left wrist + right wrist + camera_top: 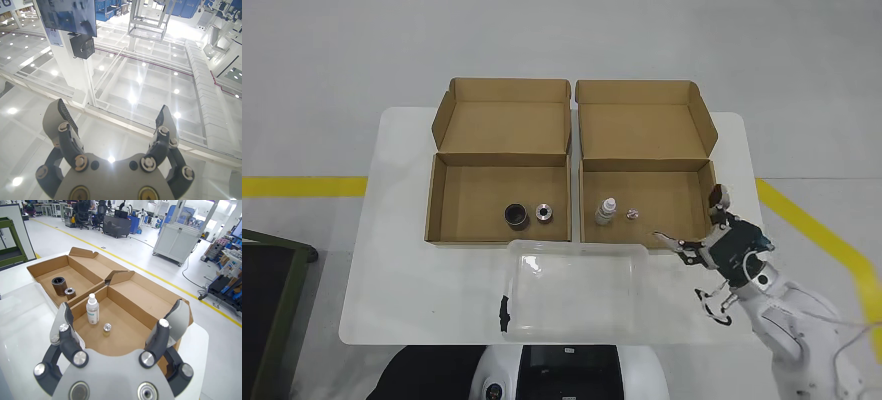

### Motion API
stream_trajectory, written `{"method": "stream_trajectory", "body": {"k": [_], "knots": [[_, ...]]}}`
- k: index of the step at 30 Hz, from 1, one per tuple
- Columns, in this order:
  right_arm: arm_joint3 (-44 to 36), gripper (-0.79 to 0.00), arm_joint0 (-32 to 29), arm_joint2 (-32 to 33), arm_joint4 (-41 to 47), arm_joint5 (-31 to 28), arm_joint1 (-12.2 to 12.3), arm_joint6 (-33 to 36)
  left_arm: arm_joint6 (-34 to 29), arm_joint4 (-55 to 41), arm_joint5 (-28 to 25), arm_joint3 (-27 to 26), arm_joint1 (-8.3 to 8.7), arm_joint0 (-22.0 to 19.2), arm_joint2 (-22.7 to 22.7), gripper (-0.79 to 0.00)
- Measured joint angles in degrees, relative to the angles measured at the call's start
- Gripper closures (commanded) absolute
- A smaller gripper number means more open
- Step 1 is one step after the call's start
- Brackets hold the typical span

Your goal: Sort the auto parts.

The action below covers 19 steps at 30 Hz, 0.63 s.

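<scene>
Two grippers stand open and hold nothing. The left gripper (pixel 112 104) points up at the ceiling, apparently parked. The right gripper (pixel 122 305) hovers at the near edge of the right box (pixel 672 195) on the worktop, facing the spray bottle (pixel 92 309) and small capped part (pixel 107 329). Farther off, the left box (pixel 472 195) holds the dark bearing (pixel 59 286) and steel bushing (pixel 70 293), likely grouped by type.

The table (pixel 402 200) is white. The left box (pixel 472 200) and the right box (pixel 672 200) are plain brown cardboard. The large cylinder (pixel 58 286) is dark brown with a black bore. The small cylinder (pixel 70 293) is silver. The bottle (pixel 92 311) is clear, with a white cap and a white-and-teal label. The small part (pixel 107 329) is yellowish under a silver cap. The tray (pixel 582 290) is clear. The floor (pixel 322 80) is pale grey with a yellow stripe (pixel 302 186). The left gripper (pixel 112 104) and the right gripper (pixel 122 304) are grey with black links.
</scene>
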Motion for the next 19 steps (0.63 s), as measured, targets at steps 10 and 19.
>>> {"method": "stream_trajectory", "body": {"k": [10, 19], "knots": [[-0.2, -0.785, -7.7, 6.2, 0.3, 1.6, 0.1, -8.5, 0.0, 0.0, 0.0, 0.0, 0.0, 0.0, 0.0, -0.785], [0.1, -0.785, -9.0, 7.5, 1.1, -1.6, 0.3, -9.4, 0.0, 0.0, 0.0, 0.0, 0.0, 0.0, 0.0, -0.785]]}}
